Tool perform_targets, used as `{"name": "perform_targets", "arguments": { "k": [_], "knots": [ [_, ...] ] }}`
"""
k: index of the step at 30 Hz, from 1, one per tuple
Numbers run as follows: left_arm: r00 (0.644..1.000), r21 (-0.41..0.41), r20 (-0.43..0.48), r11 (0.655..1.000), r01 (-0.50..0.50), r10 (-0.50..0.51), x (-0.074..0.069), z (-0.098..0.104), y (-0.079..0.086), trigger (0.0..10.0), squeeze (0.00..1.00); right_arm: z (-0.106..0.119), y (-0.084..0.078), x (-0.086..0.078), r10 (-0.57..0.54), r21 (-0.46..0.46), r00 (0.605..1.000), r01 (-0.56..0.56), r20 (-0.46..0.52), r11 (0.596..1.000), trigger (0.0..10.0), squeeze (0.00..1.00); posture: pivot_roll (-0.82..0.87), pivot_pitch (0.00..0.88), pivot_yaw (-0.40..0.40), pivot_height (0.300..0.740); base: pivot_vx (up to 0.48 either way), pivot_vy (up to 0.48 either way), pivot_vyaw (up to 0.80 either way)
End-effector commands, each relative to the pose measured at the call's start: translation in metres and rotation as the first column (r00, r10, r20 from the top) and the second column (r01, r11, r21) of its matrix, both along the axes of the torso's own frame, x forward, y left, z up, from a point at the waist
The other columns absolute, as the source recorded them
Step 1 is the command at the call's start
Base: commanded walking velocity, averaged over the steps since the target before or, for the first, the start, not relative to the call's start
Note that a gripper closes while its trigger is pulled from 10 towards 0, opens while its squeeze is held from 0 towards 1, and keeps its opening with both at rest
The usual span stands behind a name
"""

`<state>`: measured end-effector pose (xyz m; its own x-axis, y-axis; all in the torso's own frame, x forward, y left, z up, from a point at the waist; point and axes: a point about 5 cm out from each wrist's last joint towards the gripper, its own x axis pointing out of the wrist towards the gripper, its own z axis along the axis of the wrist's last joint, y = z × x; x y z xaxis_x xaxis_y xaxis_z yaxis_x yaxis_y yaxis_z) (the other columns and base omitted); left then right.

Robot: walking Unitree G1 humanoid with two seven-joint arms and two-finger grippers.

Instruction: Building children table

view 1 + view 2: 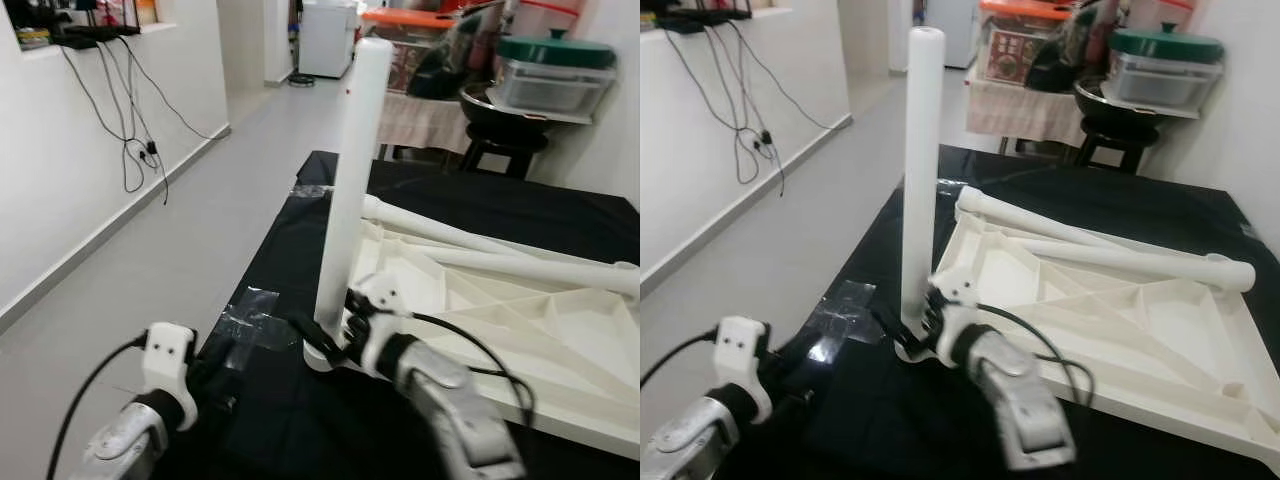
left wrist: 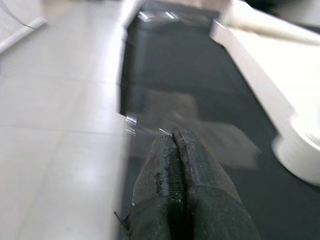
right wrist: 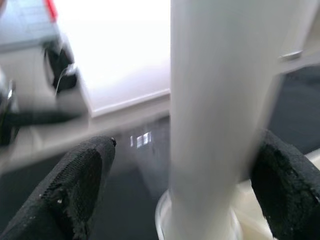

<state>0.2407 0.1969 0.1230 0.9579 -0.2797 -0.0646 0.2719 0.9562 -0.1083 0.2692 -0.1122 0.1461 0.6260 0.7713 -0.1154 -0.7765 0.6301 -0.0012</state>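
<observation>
The white leg (image 1: 345,190) stands upright, long axis vertical, in the corner socket of the upturned tabletop (image 1: 520,330). The right gripper (image 3: 185,185) has jaws wide around its base; the left gripper (image 2: 175,165) has jaws closed over the black surface (image 1: 290,260).

White leg (image 1: 346,180): smooth plastic, satin sheen. Ribbed underside panel (image 1: 1120,320): matt white plastic. Black sheet (image 1: 300,420) under them: thin, faintly glossy, patched with shiny clear tape (image 1: 245,318). Left pincer (image 2: 182,195) fingers: rough, textured black rubber. Floor (image 1: 150,240): smooth, glossy grey.
</observation>
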Motion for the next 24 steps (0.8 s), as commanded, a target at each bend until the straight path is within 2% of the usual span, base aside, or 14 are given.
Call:
{"name": "perform_targets", "arguments": {
  "k": [1,2,3,4,5,7,8,10,12,17,19,20,22,24],
  "knots": [
    [0.998,-0.014,0.058,1.0,-0.019,0.02,0.001,0.014,0.005,10.0,0.0,0.003,0.0,-0.011,0.112,0.008,0.994,-0.112,-0.002,0.994,10.0,0.91,0.08,0.0,-0.059,0.74,0.0,0.0,0.0],
    [0.996,-0.008,0.086,0.999,-0.032,0.032,0.001,0.024,0.009,10.0,0.0,0.002,-0.005,-0.017,0.144,0.0,0.99,-0.144,-0.006,0.99,10.0,0.51,0.08,0.0,-0.061,0.74,0.0,0.0,0.0],
    [0.993,0.001,0.11,0.999,-0.037,0.037,0.0,0.032,0.01,10.0,0.0,0.002,-0.008,-0.021,0.159,0.002,0.987,-0.159,-0.02,0.987,10.0,0.31,0.08,0.0,-0.06,0.74,0.0,0.0,0.0],
    [0.993,0.001,0.11,0.999,-0.037,0.037,0.0,0.032,0.01,10.0,0.0,0.002,-0.008,-0.021,0.159,0.002,0.987,-0.159,-0.02,0.987,10.0,0.31,0.08,0.0,-0.06,0.74,0.0,0.0,0.0],
    [0.99,0.004,0.138,1.0,-0.028,0.028,-0.003,0.042,0.008,10.0,0.0,-0.001,-0.011,-0.026,0.172,0.002,0.984,-0.173,-0.037,0.985,10.0,0.0,0.08,0.0,-0.054,0.74,0.0,0.0,0.0],
    [0.984,0.009,0.178,1.0,-0.001,0.0,-0.007,0.056,0.001,10.0,0.0,-0.006,-0.012,-0.033,0.185,-0.004,0.98,-0.185,-0.069,0.983,10.0,0.0,0.09,0.0,-0.051,0.74,0.0,0.0,0.0],
    [0.984,0.009,0.178,1.0,-0.001,0.0,-0.007,0.056,0.001,10.0,0.0,-0.006,-0.012,-0.033,0.185,-0.004,0.98,-0.185,-0.069,0.983,10.0,0.0,0.09,0.0,-0.051,0.74,0.0,0.0,0.0],
    [0.979,0.008,0.199,0.999,0.038,-0.039,-0.011,0.063,-0.009,10.0,0.0,-0.008,-0.011,-0.04,0.188,0.037,0.977,-0.185,-0.105,0.982,10.0,0.0,0.08,0.0,-0.045,0.74,0.0,0.0,0.0],
    [0.98,-0.003,0.187,0.997,0.073,-0.071,-0.011,0.061,-0.02,10.0,0.0,-0.012,-0.013,-0.055,0.25,0.058,0.955,-0.243,-0.161,0.968,10.0,0.0,0.06,0.0,-0.025,0.74,0.0,0.0,0.0],
    [0.989,-0.013,0.138,0.998,0.064,-0.062,-0.01,0.047,-0.024,10.0,0.0,-0.018,-0.019,-0.071,0.291,0.054,0.936,-0.286,-0.2,0.957,10.0,0.0,0.03,0.0,0.006,0.74,0.0,0.0,0.0],
    [0.996,0.005,0.083,0.999,0.036,-0.036,-0.008,0.034,-0.024,10.0,0.0,-0.018,-0.028,-0.065,0.185,0.042,0.965,-0.18,-0.185,0.983,10.0,0.0,0.01,0.0,0.015,0.74,0.0,0.0,0.0],
    [0.996,0.005,0.083,0.999,0.036,-0.036,-0.008,0.034,-0.024,10.0,0.0,-0.018,-0.028,-0.065,0.185,0.042,0.965,-0.18,-0.185,0.983,10.0,0.0,0.01,0.0,0.015,0.74,0.0,0.0,0.0],
    [0.998,0.064,0.06,0.998,0.03,-0.033,-0.008,0.025,-0.027,10.0,0.0,-0.017,-0.033,-0.057,0.076,0.066,0.982,-0.065,-0.172,0.996,10.0,0.0,0.0,0.0,0.01,0.74,0.0,0.457,0.0],
    [0.998,0.079,0.051,0.997,0.018,-0.022,-0.008,0.019,-0.029,10.0,0.0,-0.022,-0.035,-0.058,0.066,0.08,0.978,-0.051,-0.198,0.995,10.0,0.0,-0.01,0.0,0.009,0.74,0.0,0.48,0.0]
  ]
}}
